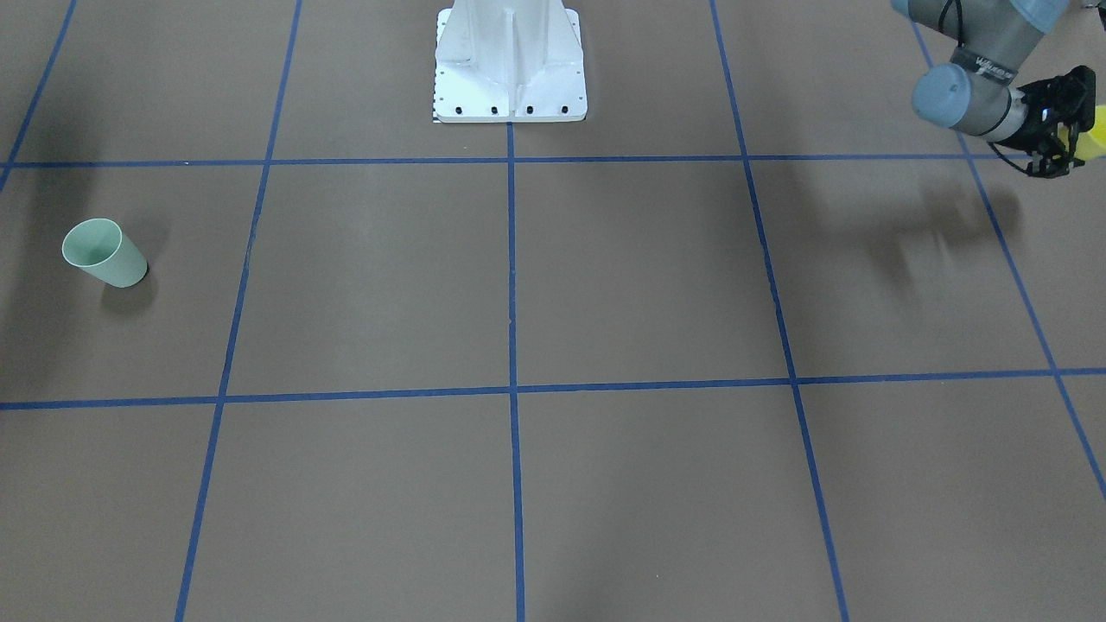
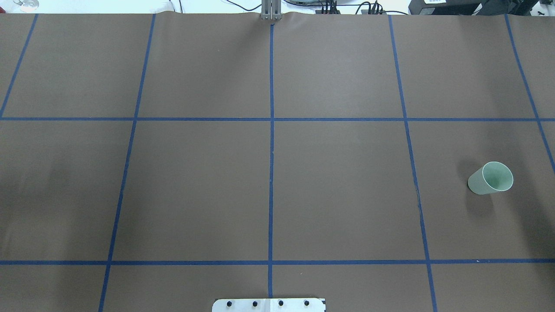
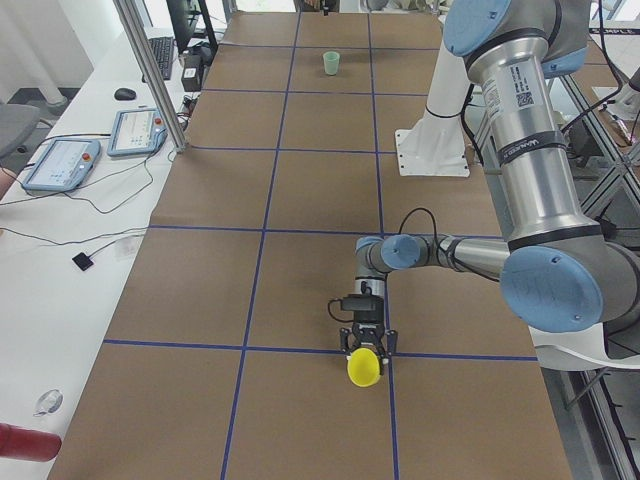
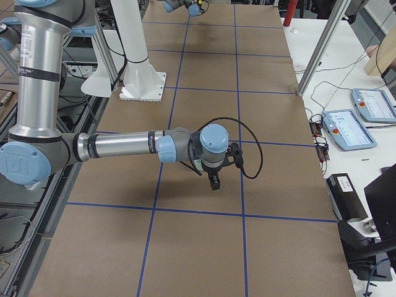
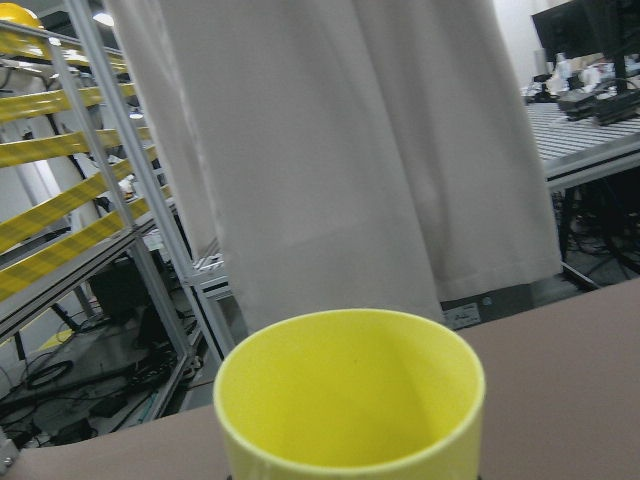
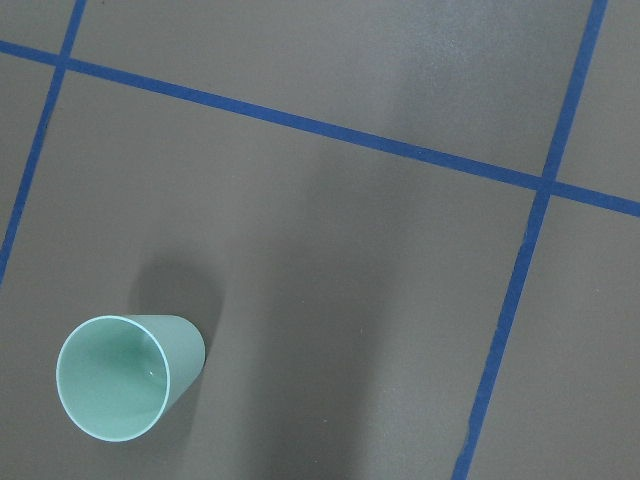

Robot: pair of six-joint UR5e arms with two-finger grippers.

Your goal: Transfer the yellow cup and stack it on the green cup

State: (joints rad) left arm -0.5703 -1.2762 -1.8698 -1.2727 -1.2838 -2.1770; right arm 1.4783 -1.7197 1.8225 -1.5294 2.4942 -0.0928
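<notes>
The overhead view shows only the brown table (image 2: 338, 195) with its blue tape grid and the green cup (image 2: 491, 178), upright and alone in a square on the robot's right side; neither arm enters it. The front-facing view finds the same green cup (image 1: 104, 253) and, at its far upper right edge, the left gripper (image 1: 1076, 142) with a sliver of the yellow cup (image 1: 1097, 142) cut off by the frame. The left side view gives that grip whole: the left gripper (image 3: 366, 350) lies roughly level, its fingers closed against the yellow cup (image 3: 364, 370), while the green cup (image 3: 331, 63) stands well apart at the table's far end. The left wrist camera is filled by the yellow cup (image 5: 350, 400), mouth towards the camera. The right gripper (image 4: 214, 184) appears only in the right side view, pointing down above the table, and it is fully open. Its wrist camera looks down into the green cup (image 6: 125, 378).
</notes>
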